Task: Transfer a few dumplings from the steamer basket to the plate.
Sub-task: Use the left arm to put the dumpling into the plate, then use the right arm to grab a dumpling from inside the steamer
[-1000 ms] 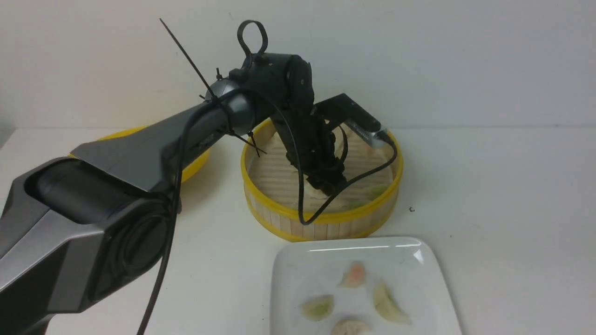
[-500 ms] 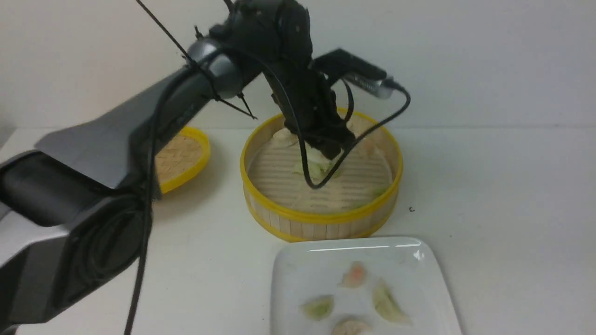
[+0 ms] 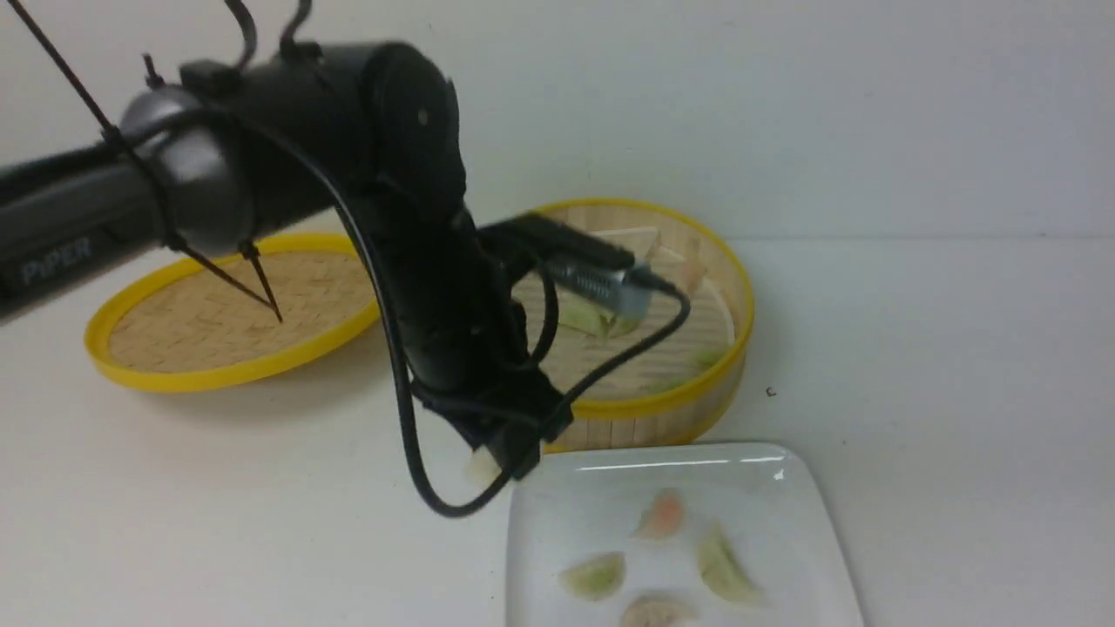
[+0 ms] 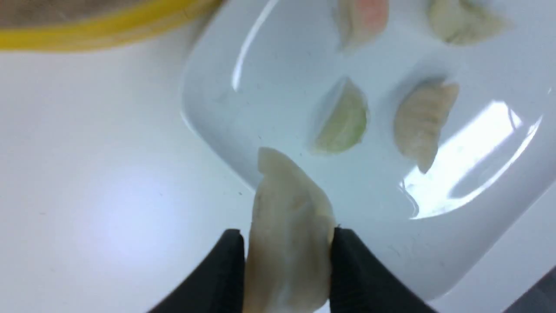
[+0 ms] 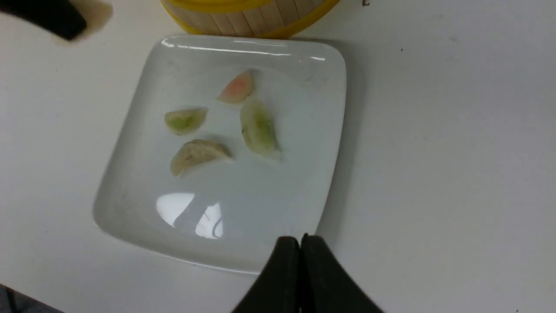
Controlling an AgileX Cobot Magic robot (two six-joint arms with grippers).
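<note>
Background: plain pale wall (image 3: 854, 113) behind a smooth white surface (image 3: 958, 392).
Left hand (image 4: 289, 256): black, its two fingers gripping a cream crescent-shaped dumpling (image 4: 295, 217) between them; in the front view it hangs by the plate's far left corner, in front of the steamer basket.
Right hand (image 5: 299, 243): black, clenched, fingertips together with nothing between them; seen only in its own wrist view, where it overlaps the edge of the plate.
Plate: white, glossy, square with rounded corners and a raised rim (image 3: 679, 457), lying on the surface just in front of the basket.
Dumplings on the plate: four, set apart from one another; a pink-tinted one (image 5: 236, 88) nearest the basket, a small light green one (image 5: 186, 120), a longer pale green one (image 5: 259, 128) and a cream pleated one (image 5: 200, 155).
Steamer basket: round, deep, bamboo, with slat walls and yellow rims (image 3: 640, 427), partly hidden behind the left arm (image 3: 418, 261).
Dumplings in the basket: pale green ones (image 3: 592, 320) near the middle of the floor, green ones (image 3: 710, 357) by the near right wall, a pinkish one (image 3: 692, 268) toward the far right; the full count cannot be told.
Lid: shallow, woven, tan with a yellow rim (image 3: 174, 380), left of the basket, partly covered by the arm.
</note>
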